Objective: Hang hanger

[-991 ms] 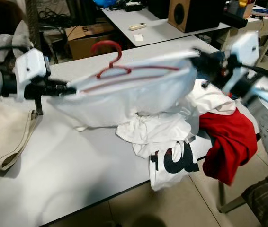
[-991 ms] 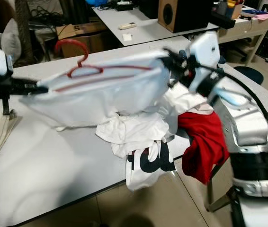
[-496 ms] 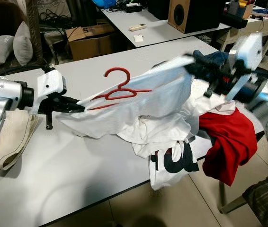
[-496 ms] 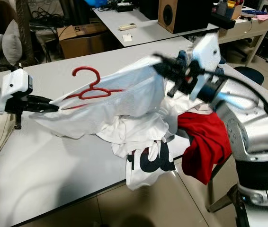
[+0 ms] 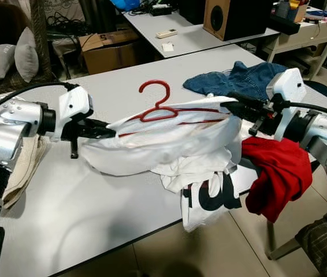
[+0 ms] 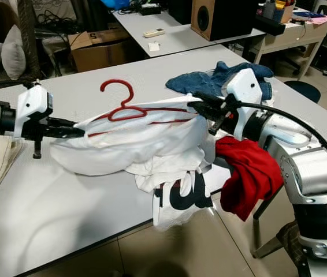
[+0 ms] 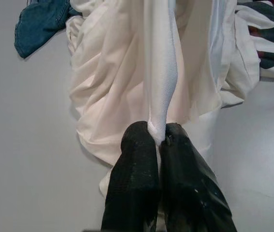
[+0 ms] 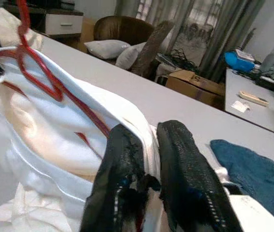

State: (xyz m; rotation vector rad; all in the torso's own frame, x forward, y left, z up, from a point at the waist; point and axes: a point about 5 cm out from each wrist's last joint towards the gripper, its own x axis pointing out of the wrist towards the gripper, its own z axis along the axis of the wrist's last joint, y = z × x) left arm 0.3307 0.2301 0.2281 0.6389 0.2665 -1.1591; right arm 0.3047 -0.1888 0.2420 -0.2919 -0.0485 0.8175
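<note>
Pinching the white shirt [image 5: 169, 138], both pincers [image 5: 108, 131] [image 5: 231, 106] have lowered it, red hanger [image 5: 159, 104] upright.

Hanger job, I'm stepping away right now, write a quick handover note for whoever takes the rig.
Left gripper: shut on one end of the white garment.
Right gripper: shut on the garment's other end, by the hanger's arm.
The red hanger sits inside the garment, hook poking up, both held stretched just above the grey table.
Other clothes: white printed shirt, red garment at the table edge, denim behind.
Done: garment on hanger. Left: hang it; no rail in view.
</note>
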